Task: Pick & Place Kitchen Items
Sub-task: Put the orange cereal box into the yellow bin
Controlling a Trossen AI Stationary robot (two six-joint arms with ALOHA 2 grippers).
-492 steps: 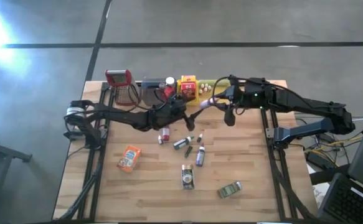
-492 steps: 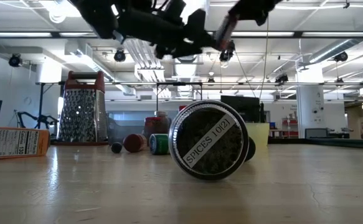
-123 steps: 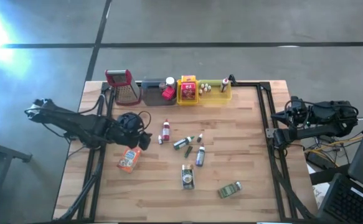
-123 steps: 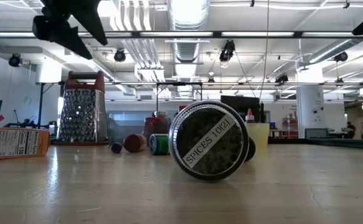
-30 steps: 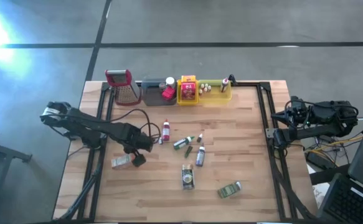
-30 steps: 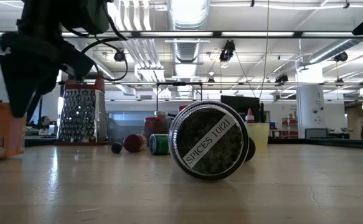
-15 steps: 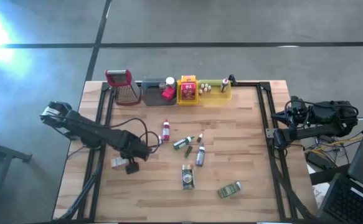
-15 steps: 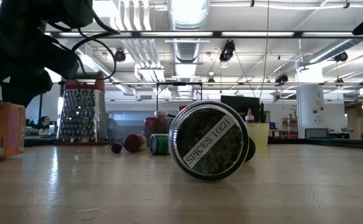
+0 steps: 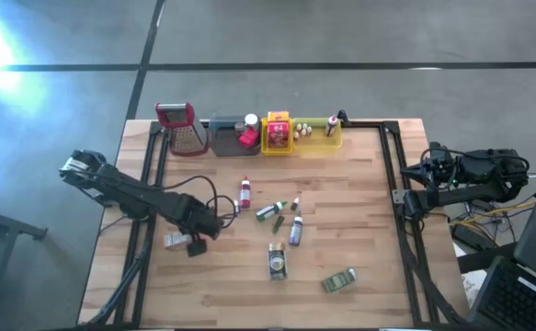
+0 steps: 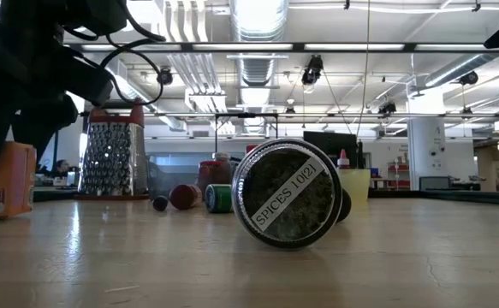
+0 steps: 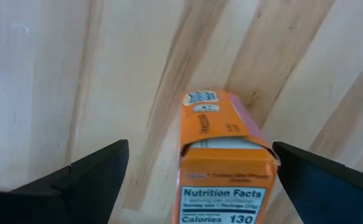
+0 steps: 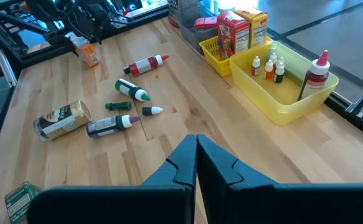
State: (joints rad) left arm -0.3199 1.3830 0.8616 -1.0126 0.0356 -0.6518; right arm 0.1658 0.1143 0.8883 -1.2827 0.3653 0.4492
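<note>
Orange packet (image 11: 226,163) is stood upright on the table (image 9: 341,211) between the wide-spread fingers of the left gripper (image 9: 194,245), so closing would likely clamp its sides. Off to the side, the right gripper (image 12: 197,163) is parked, fingers pressed together.

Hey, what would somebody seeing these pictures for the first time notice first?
Probably the left gripper, its fingers spread wide on either side of an upright orange carton near the wooden table's left edge. Next, the round spice jar lying on its side mid-table, filling the low view. The right gripper waits shut at the right.
</note>
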